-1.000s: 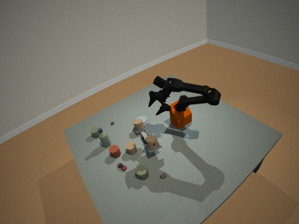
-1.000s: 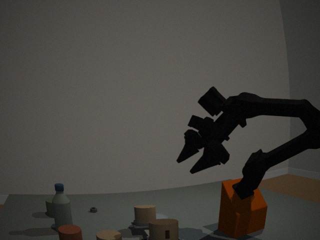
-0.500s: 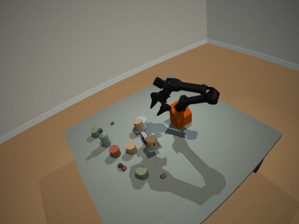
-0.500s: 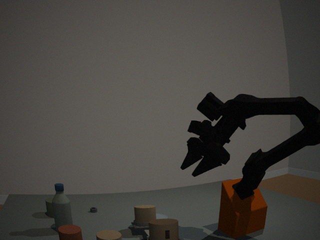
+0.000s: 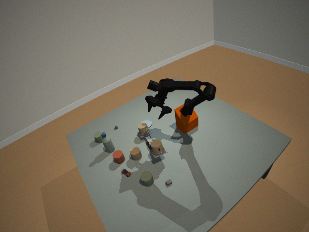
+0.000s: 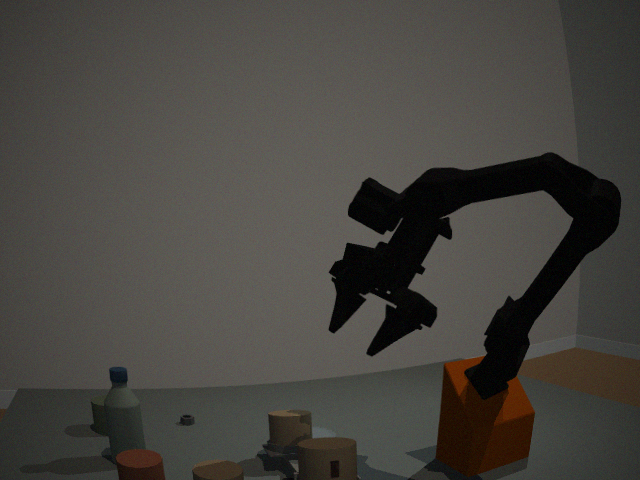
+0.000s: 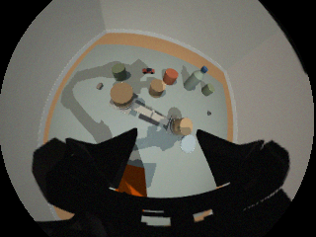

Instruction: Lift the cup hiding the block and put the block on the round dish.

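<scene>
My gripper (image 5: pixel 154 115) (image 6: pixel 351 342) (image 7: pixel 168 131) is open and empty, high above the table near the balance and dish. The balance (image 5: pixel 149 139) (image 7: pixel 150 115) carries two tan cups, both upright. The near cup (image 5: pixel 157 146) (image 6: pixel 323 459) (image 7: pixel 121 93) has a small dark mark on its side; its end looks raised, with a separate shadow below. The far cup (image 5: pixel 143 128) (image 6: pixel 289 427) (image 7: pixel 183 126) looks lower. The pale round dish (image 5: pixel 148 122) (image 6: pixel 324 431) (image 7: pixel 188 144) lies just beyond the far cup. No block is visible under either cup.
A loose tan cylinder (image 5: pixel 135 153), a red cylinder (image 5: pixel 119 156), a bottle (image 5: pixel 108 144), two green cylinders (image 5: pixel 146 178) (image 5: pixel 98 137), a toy car (image 5: pixel 126 172), a small brown piece (image 5: pixel 168 182) and a nut (image 5: pixel 116 127) stand or lie around the balance. The orange base (image 5: pixel 186 123) is beside the dish.
</scene>
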